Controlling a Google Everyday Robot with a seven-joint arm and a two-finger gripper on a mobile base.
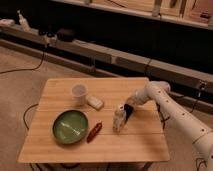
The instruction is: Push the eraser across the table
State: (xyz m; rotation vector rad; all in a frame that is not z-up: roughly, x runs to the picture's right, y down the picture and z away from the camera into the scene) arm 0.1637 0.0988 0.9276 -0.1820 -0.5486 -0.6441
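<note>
While the white jointed arm (172, 107) reaches in from the right edge of the square pale bamboo-plank counter (115, 145), its white end effector (127, 111) hangs low over the right half of the wood, fingers drawn nearly together, though whether they hold anything cannot be made out. A small white bottle (118, 119) stands upright just to the left of the end effector, so close that the two appear to touch, though contact cannot be confirmed. Whether the dark patch beside the bottle is the small flat black rectangular eraser cannot be made out. Further left, a pale whitish rectangular block (95, 103) lies near the middle of the counter, with a white paper cup (79, 93) standing upright just beyond it. A round green bowl (70, 126) sits towards the front left, and a slim red chilli-shaped object (94, 131) lies just beside the bowl's right rim, well apart from the end effector.
</note>
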